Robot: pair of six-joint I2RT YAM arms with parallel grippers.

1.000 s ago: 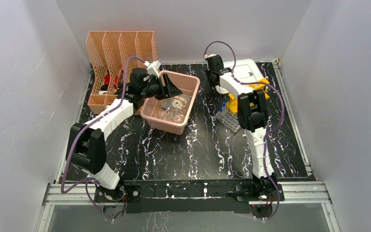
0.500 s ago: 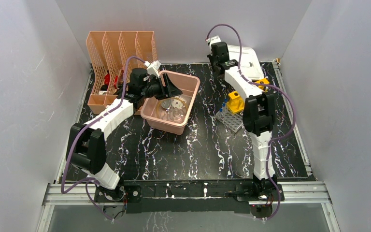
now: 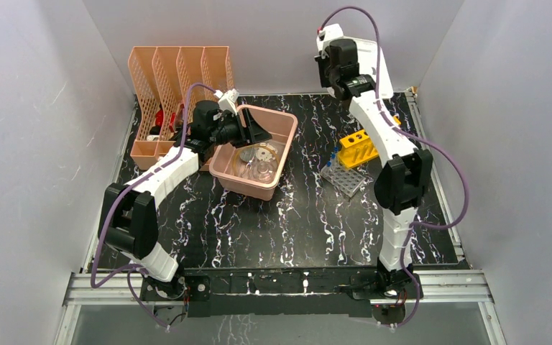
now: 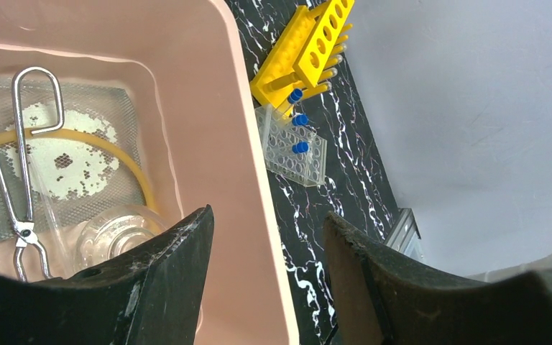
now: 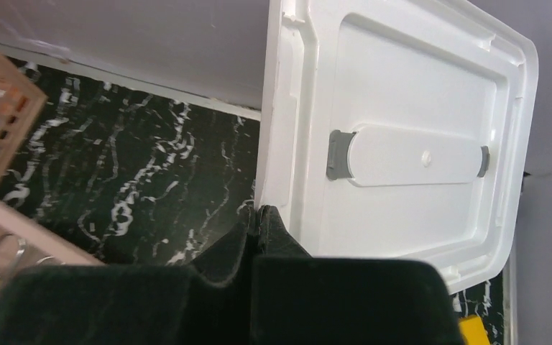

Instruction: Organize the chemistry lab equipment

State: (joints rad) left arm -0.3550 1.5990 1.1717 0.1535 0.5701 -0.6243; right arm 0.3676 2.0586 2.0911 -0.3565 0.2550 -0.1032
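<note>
The left jaws stand apart in the air above the pink tub (image 4: 248, 215). In the tub lie tweezers (image 4: 23, 226), a yellow tube (image 4: 93, 136), a wire gauze (image 4: 72, 162) and a glass dish (image 4: 111, 233). To its right on the bench (image 3: 295, 230), the yellow rack (image 3: 356, 149) lies just beside the clear rack (image 3: 345, 177). The right jaws are clamped on the edge of the white lid (image 5: 417, 86), which is held off the bench near the back wall.
</note>
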